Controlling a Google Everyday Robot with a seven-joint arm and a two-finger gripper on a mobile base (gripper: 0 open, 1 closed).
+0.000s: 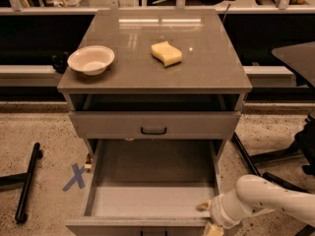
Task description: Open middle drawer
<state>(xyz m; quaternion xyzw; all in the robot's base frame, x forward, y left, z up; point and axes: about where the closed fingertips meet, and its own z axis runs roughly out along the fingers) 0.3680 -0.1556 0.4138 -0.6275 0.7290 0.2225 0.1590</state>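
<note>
The middle drawer [147,200] is pulled far out of the grey cabinet, and its plain grey inside holds nothing. Its low front panel [138,226] runs along the bottom edge of the view, with the handle cut off from sight. My gripper [209,218] is at the right end of that front panel, at the drawer's front right corner. Its white arm [275,203] comes in from the lower right. The drawer above [153,124] is shut and has a small black pull handle [153,130].
On the cabinet top [206,77] stand a white bowl [91,59] at the left and a yellow sponge [166,53] near the middle. A black bar [27,183] and a blue X mark [75,177] lie on the floor at the left. Black chair legs [275,156] are at the right.
</note>
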